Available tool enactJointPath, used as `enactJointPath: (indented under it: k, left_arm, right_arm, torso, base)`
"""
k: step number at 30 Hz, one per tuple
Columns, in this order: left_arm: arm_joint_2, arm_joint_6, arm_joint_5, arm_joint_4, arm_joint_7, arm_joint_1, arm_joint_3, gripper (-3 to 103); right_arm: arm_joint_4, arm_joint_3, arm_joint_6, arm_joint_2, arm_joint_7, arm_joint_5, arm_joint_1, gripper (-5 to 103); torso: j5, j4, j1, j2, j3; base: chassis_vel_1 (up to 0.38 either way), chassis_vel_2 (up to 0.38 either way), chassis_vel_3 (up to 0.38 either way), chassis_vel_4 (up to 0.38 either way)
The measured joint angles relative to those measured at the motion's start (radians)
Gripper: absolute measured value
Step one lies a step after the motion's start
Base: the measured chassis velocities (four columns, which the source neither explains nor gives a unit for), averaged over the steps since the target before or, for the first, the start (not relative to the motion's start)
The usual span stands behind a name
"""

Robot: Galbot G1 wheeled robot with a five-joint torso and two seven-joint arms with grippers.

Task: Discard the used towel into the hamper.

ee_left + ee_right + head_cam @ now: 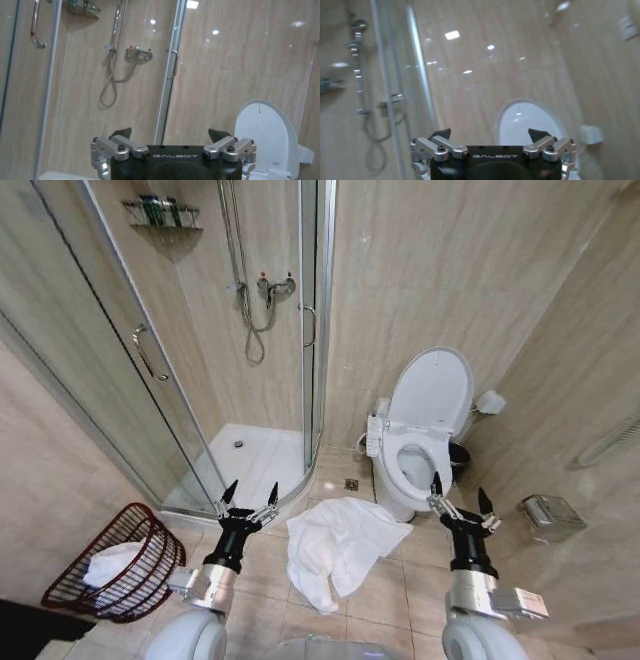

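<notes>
A: Scanning left to right: hamper tipped on the floor at far left, some white cloth already inside. Left gripper raised, jaws wide, empty. White towel crumpled on the tiles between both arms, just before the toilet.

B: Right gripper?

A: Raised too, jaws wide, holding nothing.

B: Advice for the pick?

A: Left arm looks better placed: lower onto a thick fold near the middle, pinch enough layers, lift clear so no corner drags, then carry it over the rim.
</notes>
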Motion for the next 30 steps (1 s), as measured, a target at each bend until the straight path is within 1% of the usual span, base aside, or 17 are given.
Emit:
enactJointPath:
  k: [1, 2, 5, 6, 8, 20, 22, 23, 25, 30]
  left_arm:
    - [0.000, 0.000, 0.000, 0.000, 0.000, 0.000, 0.000, 100]
    - [0.000, 0.000, 0.000, 0.000, 0.000, 0.000, 0.000, 100]
    - [0.000, 0.000, 0.000, 0.000, 0.000, 0.000, 0.000, 100]
    - [0.000, 0.000, 0.000, 0.000, 0.000, 0.000, 0.000, 100]
    - [0.000, 0.000, 0.000, 0.000, 0.000, 0.000, 0.000, 100]
    - [0.000, 0.000, 0.000, 0.000, 0.000, 0.000, 0.000, 100]
    - [0.000, 0.000, 0.000, 0.000, 0.000, 0.000, 0.000, 100]
    - [0.000, 0.000, 0.000, 0.000, 0.000, 0.000, 0.000, 100]
    - [0.000, 0.000, 0.000, 0.000, 0.000, 0.000, 0.000, 100]
    - [0.000, 0.000, 0.000, 0.000, 0.000, 0.000, 0.000, 100]
  right_arm:
    - [-0.003, 0.000, 0.006, 0.000, -0.021, 0.001, -0.004, 100]
    - [-0.003, 0.000, 0.006, 0.000, -0.021, 0.001, -0.004, 100]
    - [-0.005, -0.003, 0.015, 0.000, -0.067, 0.005, -0.011, 100]
    - [-0.005, -0.003, 0.015, 0.000, -0.067, 0.005, -0.011, 100]
    - [-0.007, -0.004, 0.020, 0.000, -0.076, 0.005, -0.010, 100]
    - [-0.022, -0.005, 0.035, 0.000, -0.083, 0.002, -0.005, 100]
    - [-0.021, -0.005, 0.021, 0.000, -0.062, -0.023, -0.005, 100]
    - [-0.021, -0.005, 0.021, 0.000, -0.062, -0.023, -0.005, 100]
    - [-0.020, -0.002, 0.011, 0.000, -0.052, -0.058, -0.012, 100]
    - [-0.021, -0.006, 0.008, 0.000, -0.050, -0.069, -0.016, 100]
  torso:
    - [0.0000, -0.0001, -0.003, -0.005, -0.003]
    - [0.0000, -0.0001, -0.003, -0.005, -0.003]
    - [0.0000, 0.0000, -0.012, -0.025, -0.013]
    - [0.0000, 0.0000, -0.012, -0.025, -0.013]
    - [0.0000, 0.0000, -0.017, -0.038, -0.021]
    - [0.0000, 0.0000, -0.043, -0.094, -0.051]
    - [0.0000, -0.0001, -0.048, -0.106, -0.058]
    - [0.0000, -0.0001, -0.048, -0.106, -0.058]
    - [0.0000, -0.0004, -0.054, -0.119, -0.065]
    - [0.0000, -0.0002, -0.061, -0.134, -0.073]
  base:
    - [0.000, 0.000, 0.000, 0.000]
    - [0.000, 0.000, 0.000, 0.000]
    - [0.000, 0.000, 0.000, 0.000]
    - [0.000, 0.000, 0.000, 0.000]
    - [0.000, 0.000, 0.000, 0.000]
    - [-0.018, -0.021, -0.023, -0.026]
    - [-0.055, -0.060, -0.072, -0.066]
    - [-0.055, -0.063, -0.066, -0.066]
    - [-0.041, -0.054, -0.065, -0.065]
    - [0.000, 0.000, 0.000, 0.000]
